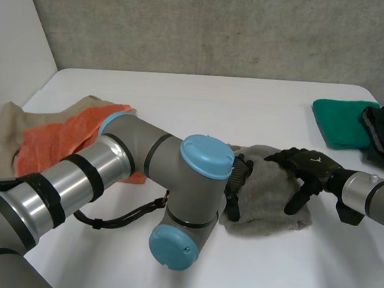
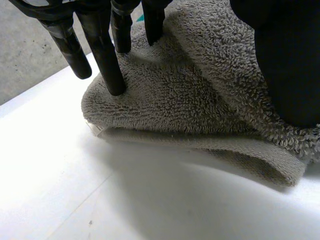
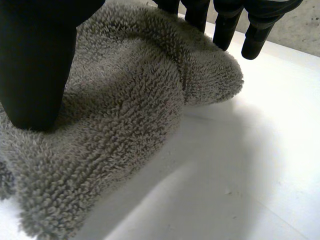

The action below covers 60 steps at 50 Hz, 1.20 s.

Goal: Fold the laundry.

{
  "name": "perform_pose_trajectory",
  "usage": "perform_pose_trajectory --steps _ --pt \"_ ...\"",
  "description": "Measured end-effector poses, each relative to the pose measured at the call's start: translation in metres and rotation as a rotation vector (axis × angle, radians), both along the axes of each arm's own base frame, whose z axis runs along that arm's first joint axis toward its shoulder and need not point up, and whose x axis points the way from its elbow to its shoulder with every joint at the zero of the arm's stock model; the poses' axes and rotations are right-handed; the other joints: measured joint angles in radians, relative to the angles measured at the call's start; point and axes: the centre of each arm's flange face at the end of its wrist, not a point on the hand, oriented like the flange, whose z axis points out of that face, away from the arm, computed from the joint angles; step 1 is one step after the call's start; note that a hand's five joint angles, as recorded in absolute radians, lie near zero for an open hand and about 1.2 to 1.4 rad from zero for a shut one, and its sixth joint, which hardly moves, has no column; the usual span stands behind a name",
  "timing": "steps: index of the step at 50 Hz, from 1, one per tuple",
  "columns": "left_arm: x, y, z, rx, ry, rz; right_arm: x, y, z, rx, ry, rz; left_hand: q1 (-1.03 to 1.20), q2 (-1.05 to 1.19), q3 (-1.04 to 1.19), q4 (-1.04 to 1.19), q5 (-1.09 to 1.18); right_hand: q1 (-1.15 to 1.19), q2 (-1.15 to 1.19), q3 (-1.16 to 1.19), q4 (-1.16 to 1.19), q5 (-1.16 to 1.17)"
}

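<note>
Though folded, grey towel (image 1: 267,202), axis unclear, under left hand (image 1: 236,187), right hand (image 1: 309,167), fingers (image 2: 102,55) uncurled.

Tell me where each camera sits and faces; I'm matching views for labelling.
Head: between and behind the arms, looking down at the table; left arm and right robot hand show.
Left wrist: on that wrist, looking along the left robot hand, fingers pressing the towel.
Right wrist: on that wrist, looking along the right robot hand, thumb on the towel.
Shared: all three see the towel.
</note>
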Motion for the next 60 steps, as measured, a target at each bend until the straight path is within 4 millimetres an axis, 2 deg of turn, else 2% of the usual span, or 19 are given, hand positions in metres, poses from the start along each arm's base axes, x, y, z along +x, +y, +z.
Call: perform_pose_trajectory --steps 9,11,18,21,25,28,33,35,36,39,46,53,60 --pt "-0.001 -0.001 0.017 -0.024 0.030 0.003 -0.002 -0.004 0.001 -0.057 0.045 -0.013 0.000 0.000 0.000 0.000 0.000 0.000 0.000 0.000 0.000 0.000" --pt "0.001 -0.004 0.039 -0.051 0.062 0.009 -0.005 -0.006 0.011 -0.116 0.067 -0.026 0.000 0.000 0.000 0.000 0.000 0.000 0.000 0.000 0.000 0.000" --pt "0.013 -0.004 0.085 -0.092 0.123 0.005 -0.008 0.000 0.046 -0.280 0.083 -0.048 0.000 0.000 0.000 0.000 0.000 0.000 0.000 0.000 0.000 0.000" --pt "0.019 -0.002 0.109 -0.110 0.167 -0.018 -0.007 0.011 0.059 -0.348 0.096 -0.048 0.000 0.000 0.000 0.000 0.000 0.000 0.000 0.000 0.000 0.000" --pt "0.027 0.004 0.138 -0.128 0.227 -0.070 -0.005 0.030 0.063 -0.394 0.121 -0.032 0.000 0.000 0.000 0.000 0.000 0.000 0.000 0.000 0.000 0.000" --pt "0.034 0.015 0.163 -0.124 0.276 -0.154 0.001 0.058 0.053 -0.423 0.161 0.010 0.000 0.000 0.000 0.000 0.000 0.000 0.000 0.000 0.000 0.000" --pt "0.044 0.038 0.189 -0.077 0.324 -0.316 0.007 0.089 0.031 -0.449 0.197 0.066 0.000 0.000 0.000 0.000 0.000 0.000 0.000 0.000 -0.002 0.000" --pt "0.047 0.045 0.194 -0.055 0.332 -0.365 0.008 0.093 0.026 -0.454 0.200 0.074 0.000 0.000 0.000 0.000 0.000 0.000 -0.001 0.000 -0.002 0.000" --pt "0.050 0.052 0.198 -0.029 0.337 -0.413 0.011 0.101 0.014 -0.464 0.203 0.089 0.000 0.000 0.000 0.000 0.000 0.000 -0.001 0.000 -0.002 0.000" --pt "0.054 0.061 0.200 0.008 0.340 -0.461 0.013 0.103 0.001 -0.471 0.201 0.095 0.000 0.000 0.000 0.000 0.000 0.000 -0.001 0.000 -0.002 0.000" --pt "0.062 0.069 0.195 0.045 0.333 -0.469 0.016 0.090 -0.027 -0.500 0.191 0.091 0.000 0.000 0.000 0.000 0.000 0.000 -0.001 0.000 -0.002 0.000" --pt "0.063 0.067 0.191 0.027 0.351 -0.443 0.021 0.074 -0.041 -0.559 0.177 0.084 0.000 0.000 0.000 0.000 0.000 0.000 -0.001 0.000 -0.002 0.000" --pt "0.063 0.063 0.191 0.033 0.379 -0.420 0.027 0.063 -0.042 -0.591 0.148 0.066 0.000 0.000 0.000 0.000 0.000 0.004 0.007 0.030 0.020 0.008"
